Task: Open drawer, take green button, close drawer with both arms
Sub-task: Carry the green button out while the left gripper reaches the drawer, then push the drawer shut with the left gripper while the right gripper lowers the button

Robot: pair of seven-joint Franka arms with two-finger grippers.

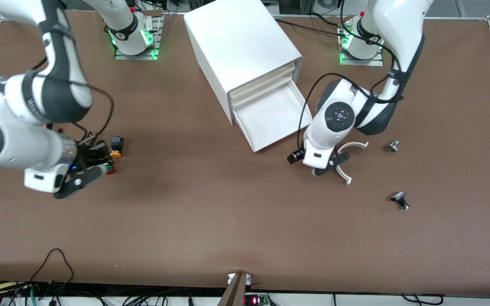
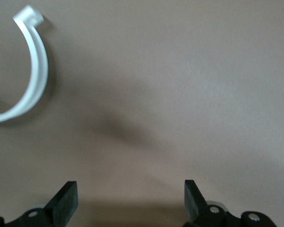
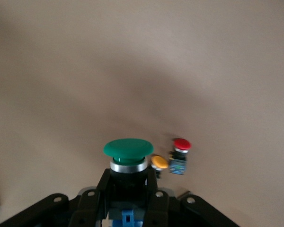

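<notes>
The right gripper hangs over the counter toward the right arm's end, its fingers pinching the button by its dark body, green cap facing away from the wrist. In the right wrist view the grip is plain: both black fingers press against the body just under the silver collar. Near it on the counter sit two other push buttons, the orange-yellow-capped button and the red-capped button (the red one is mostly hidden by the gripper in the front view).

The white cabinet stands in the middle of the counter between the two arm bases. Its bottom drawer is pulled out and shows a bare white floor; the upper drawers sit flush.

The left gripper is low over the counter just beside the drawer, toward the left arm's end, with its jaws spread wide and nothing between them. A curved white clip lies on the counter close by. Two small metal parts lie nearer the left arm's end.
</notes>
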